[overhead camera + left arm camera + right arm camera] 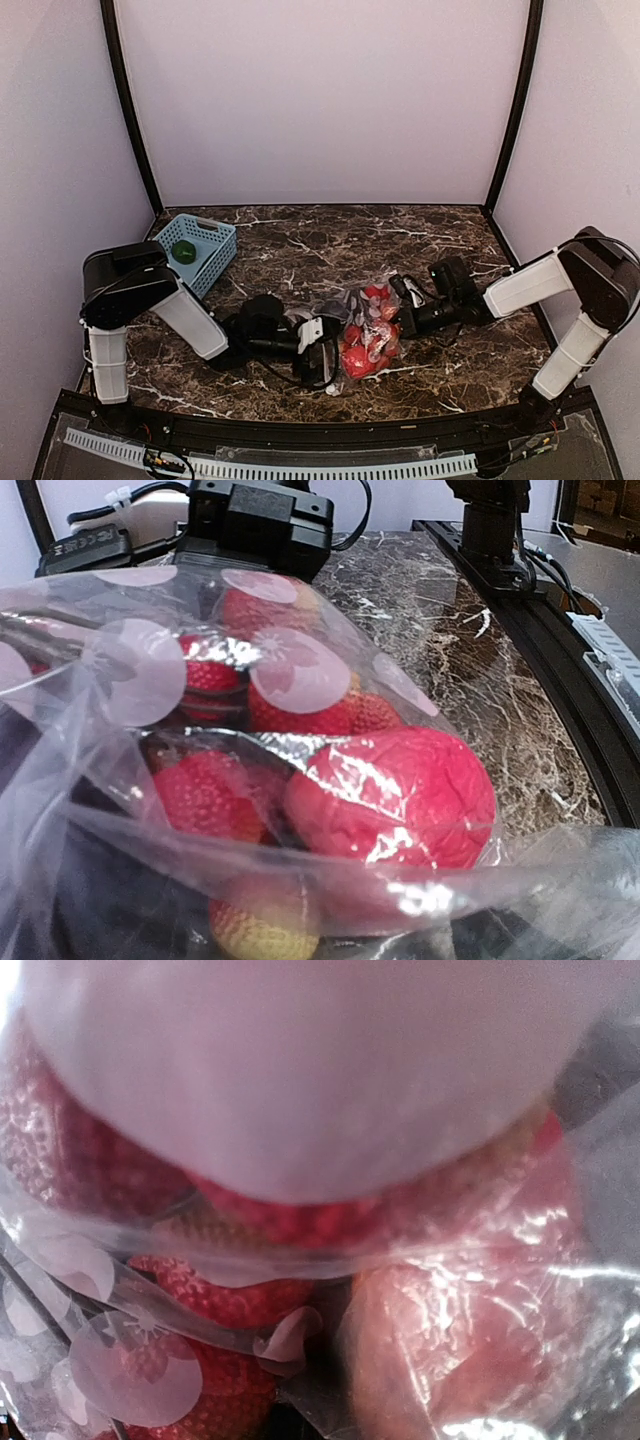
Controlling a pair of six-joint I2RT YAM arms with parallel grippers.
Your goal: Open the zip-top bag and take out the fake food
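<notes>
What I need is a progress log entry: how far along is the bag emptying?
Done, it seems: one green piece lies in the blue basket. In hand: both the left claw and right claw are at the zip-top bag, grip unclear. Left: red fake food sits inside it.

A blue lattice basket (218, 258) sits at the far left of the dark marbled surface (330, 235), near 1 pale back wall (320, 100).

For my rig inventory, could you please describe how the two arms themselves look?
The left arm and right arm match: white tapered links between bulky black joint housings, black wrists, and thin black cables looping alongside. No markings are legible.
</notes>
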